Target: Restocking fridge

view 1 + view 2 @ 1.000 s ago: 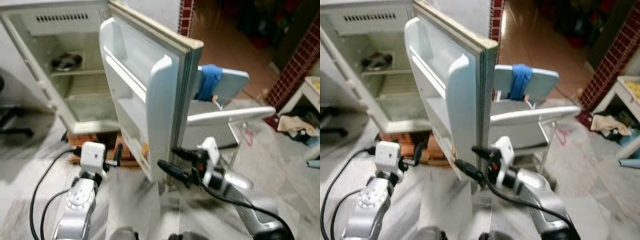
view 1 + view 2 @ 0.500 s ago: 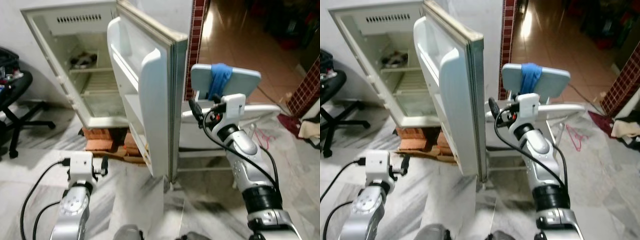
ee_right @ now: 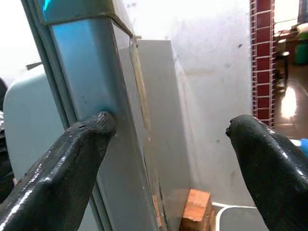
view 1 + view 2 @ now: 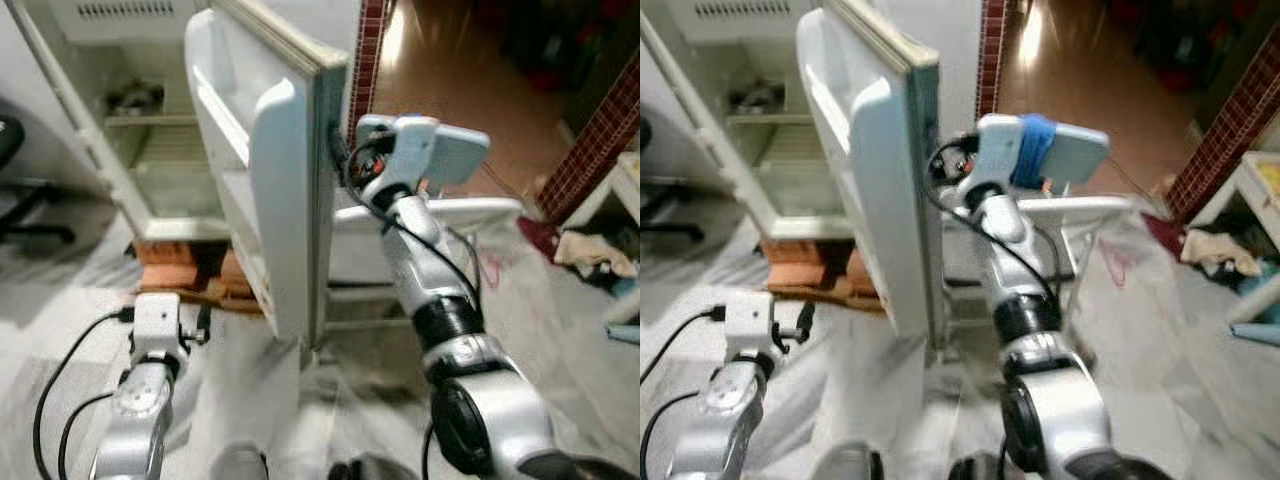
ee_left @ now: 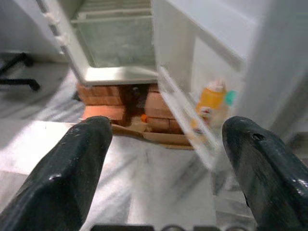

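The white fridge stands open, and its door swings out toward me. A dark bowl sits on an inner shelf. An orange bottle stands in the door's lowest shelf. My right gripper is raised to the door's outer edge near the top. It is open, with one finger against the door's edge and nothing held. My left gripper hangs low over the floor, open and empty, pointing at the fridge's base.
The fridge rests on red bricks. Behind the door stands a white chair with a blue cloth over its back. An office chair is at the left. Clothes lie by a brick pillar at the right.
My right arm has risen from low beside the door to the door's outer edge near the top. The left arm stays low. The camera has shifted.
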Available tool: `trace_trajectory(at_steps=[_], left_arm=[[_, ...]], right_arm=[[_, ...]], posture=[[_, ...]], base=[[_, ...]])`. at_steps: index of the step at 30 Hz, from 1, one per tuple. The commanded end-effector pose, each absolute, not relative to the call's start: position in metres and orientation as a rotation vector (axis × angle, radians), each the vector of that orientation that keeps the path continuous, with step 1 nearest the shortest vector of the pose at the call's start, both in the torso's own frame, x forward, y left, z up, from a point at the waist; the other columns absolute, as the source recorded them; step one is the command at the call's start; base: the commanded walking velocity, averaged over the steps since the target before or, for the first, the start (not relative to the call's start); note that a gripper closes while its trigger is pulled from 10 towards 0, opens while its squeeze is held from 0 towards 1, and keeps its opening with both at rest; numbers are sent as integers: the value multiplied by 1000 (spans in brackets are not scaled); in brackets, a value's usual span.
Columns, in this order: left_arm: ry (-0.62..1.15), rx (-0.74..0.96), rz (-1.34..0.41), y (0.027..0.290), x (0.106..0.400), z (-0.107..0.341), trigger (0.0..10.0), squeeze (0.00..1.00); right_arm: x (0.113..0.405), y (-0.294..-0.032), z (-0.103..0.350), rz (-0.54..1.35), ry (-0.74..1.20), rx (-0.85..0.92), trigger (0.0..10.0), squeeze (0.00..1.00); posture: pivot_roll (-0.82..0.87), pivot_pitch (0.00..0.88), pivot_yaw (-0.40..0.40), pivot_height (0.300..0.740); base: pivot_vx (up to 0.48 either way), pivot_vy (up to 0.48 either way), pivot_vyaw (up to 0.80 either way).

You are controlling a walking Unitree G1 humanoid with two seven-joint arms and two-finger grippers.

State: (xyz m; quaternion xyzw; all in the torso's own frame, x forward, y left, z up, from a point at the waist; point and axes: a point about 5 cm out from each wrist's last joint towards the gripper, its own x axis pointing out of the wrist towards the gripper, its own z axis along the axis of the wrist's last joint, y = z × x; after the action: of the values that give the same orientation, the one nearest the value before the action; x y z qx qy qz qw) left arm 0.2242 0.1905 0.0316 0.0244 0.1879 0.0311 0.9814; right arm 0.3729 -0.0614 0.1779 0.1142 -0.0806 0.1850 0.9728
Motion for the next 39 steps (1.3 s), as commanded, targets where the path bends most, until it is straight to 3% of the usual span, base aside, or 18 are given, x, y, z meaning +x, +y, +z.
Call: trace_trajectory(at_steps=[1, 2, 3, 4, 5, 6, 7, 8, 10, 13, 20, 24, 25, 26, 27, 34, 39], left_arm=[[366, 57, 89, 197, 223, 34, 10000, 0], [364, 54, 91, 197, 223, 34, 10000, 0], [359, 49, 92, 197, 223, 34, 10000, 0], [359, 49, 92, 197, 223, 34, 10000, 0], [357, 48, 90, 197, 223, 34, 10000, 0], [357, 48, 89, 197, 223, 34, 10000, 0], [350, 52, 78, 196, 224, 35, 10000, 0], [350, 52, 78, 196, 224, 35, 10000, 0], [342, 55, 67, 195, 225, 36, 10000, 0], [337, 55, 61, 194, 226, 36, 10000, 0], [294, 85, 44, 198, 235, 42, 10000, 0], [242, 106, 35, 199, 245, 51, 10000, 0], [230, 105, 32, 198, 248, 55, 10000, 0], [230, 105, 32, 198, 248, 55, 10000, 0], [219, 102, 23, 197, 250, 58, 10000, 0], [174, 151, -56, 188, 248, 62, 10000, 0], [162, 147, -95, 180, 245, 63, 10000, 0]], right_arm=[[374, -38, 194, 462, -178, 310, 10000, 0], [373, -32, 196, 489, -173, 340, 10000, 0], [366, -12, 200, 646, -159, 441, 10000, 0], [366, -12, 200, 646, -159, 441, 10000, 0], [350, 10, 209, 872, -144, 592, 10000, 0], [340, 19, 215, 979, -140, 668, 10000, 0], [304, 27, 234, 1316, -153, 831, 10000, 0], [304, 27, 234, 1316, -153, 831, 10000, 0], [282, 26, 238, 1489, -141, 877, 10000, 0], [276, 17, 226, 1527, -91, 854, 10000, 0], [293, -28, 164, 1158, 66, 591, 10000, 0], [305, -72, 133, 796, 56, 333, 10000, 0], [308, -94, 127, 627, 42, 281, 10000, 0], [308, -94, 127, 627, 42, 281, 10000, 0], [307, -112, 123, 505, 35, 245, 10000, 0], [287, -163, 109, 384, 50, -9, 10000, 0], [279, -164, 105, 323, 32, -21, 10000, 0]], posture=[[178, 0, -36, 740], [178, 0, -36, 740], [182, 0, -43, 740], [182, 0, -43, 740], [182, 0, -46, 740], [182, 0, -46, 740], [180, 0, -47, 740], [180, 0, -47, 740], [172, 0, -42, 740], [163, 0, -36, 740], [124, 0, -8, 740], [101, 0, 7, 740], [90, 0, 14, 740], [90, 0, 14, 740], [84, 0, 26, 740], [37, 0, 72, 740], [21, 0, 89, 740]], base=[[0, 0, 0], [0, 0, 0], [0, 0, 0], [0, 0, 0], [0, 0, 0], [0, 0, 0], [0, 0, 0], [0, 0, 0], [0, 0, 0], [0, 0, 0], [0, 0, 0], [0, 0, 0], [0, 0, 0], [0, 0, 0], [0, 0, 0], [0, 52, 0], [0, 457, -592]])
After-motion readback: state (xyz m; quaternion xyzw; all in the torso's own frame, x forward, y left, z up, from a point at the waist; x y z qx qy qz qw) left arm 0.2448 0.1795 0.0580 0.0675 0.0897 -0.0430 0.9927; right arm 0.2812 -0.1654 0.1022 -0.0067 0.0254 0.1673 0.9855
